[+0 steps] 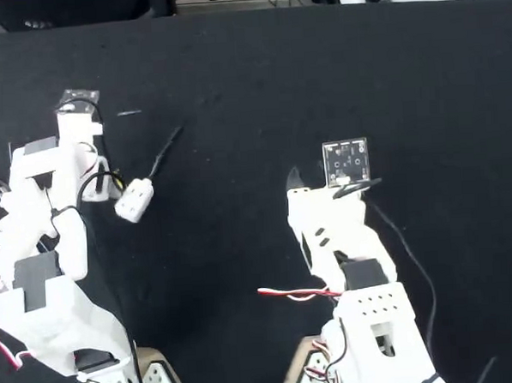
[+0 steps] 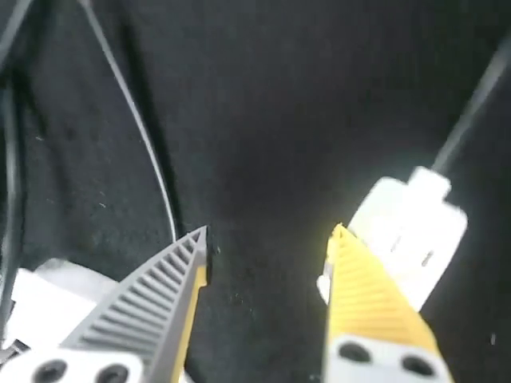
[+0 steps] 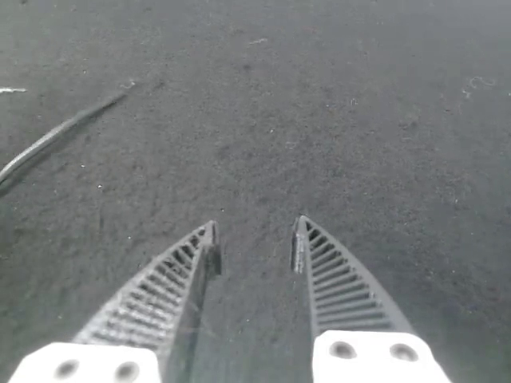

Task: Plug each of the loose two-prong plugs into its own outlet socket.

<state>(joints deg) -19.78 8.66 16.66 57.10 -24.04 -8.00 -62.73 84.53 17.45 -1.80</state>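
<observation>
One white, blocky two-prong plug (image 1: 134, 199) with a dark cord (image 1: 164, 150) lies near the left edge of the tabletop (image 1: 233, 81), just beside the left gripper (image 2: 267, 233), its jaws wide apart and empty, while the right gripper (image 3: 255, 231), slightly parted and empty, hovers over open tabletop.

Both arms out, both hands gaping

Here's the left arm (image 1: 45, 254) up the left side in the high view, white links stacked one over another; its left hand (image 2: 269, 235) is spread wide, grey ribbed finger (image 2: 152, 295) on one side, yellow finger (image 2: 367, 303) on the other, tips well apart; over to the right arm (image 1: 345, 247), stretched forward from its base near the middle; the right hand (image 3: 256, 226) points straight ahead, two ribbed fingers parted by a narrower gap, tips angled slightly toward each other.
</observation>
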